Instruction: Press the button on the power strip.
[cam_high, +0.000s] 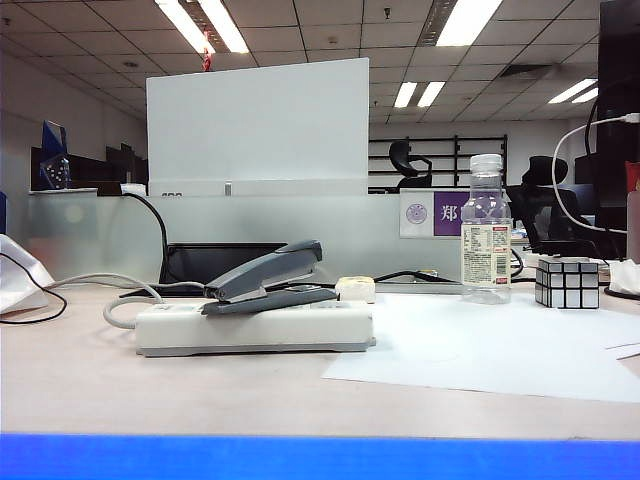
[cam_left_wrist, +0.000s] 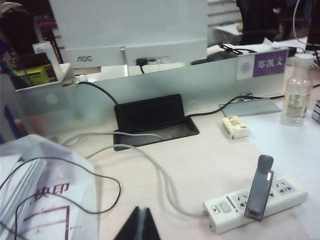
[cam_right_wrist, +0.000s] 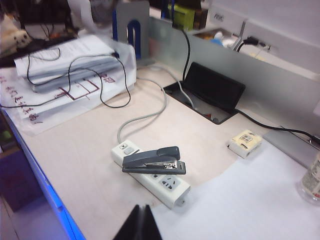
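The white power strip (cam_high: 250, 328) lies on the desk left of centre, with its grey cable (cam_high: 115, 300) leaving its left end. A grey stapler (cam_high: 270, 278) rests on top of it. The pale-grey button (cam_left_wrist: 226, 207) sits on the strip's top face at the cable end, uncovered; the right wrist view shows the button (cam_right_wrist: 128, 150) beside the stapler (cam_right_wrist: 154, 160). My left gripper (cam_left_wrist: 141, 211) is shut and empty, above bare desk, well short of the strip (cam_left_wrist: 255, 197). My right gripper (cam_right_wrist: 141, 207) is also shut and empty, high above the desk. Neither gripper shows in the exterior view.
A clear bottle (cam_high: 486, 230) and a silver cube (cam_high: 567, 282) stand at the right. A small cream block (cam_high: 355, 290) sits behind the strip. A white sheet (cam_high: 490, 350) covers the right of the desk. A bag of papers (cam_left_wrist: 40, 190) with a black wire lies left; a cable box (cam_left_wrist: 152, 117) is behind.
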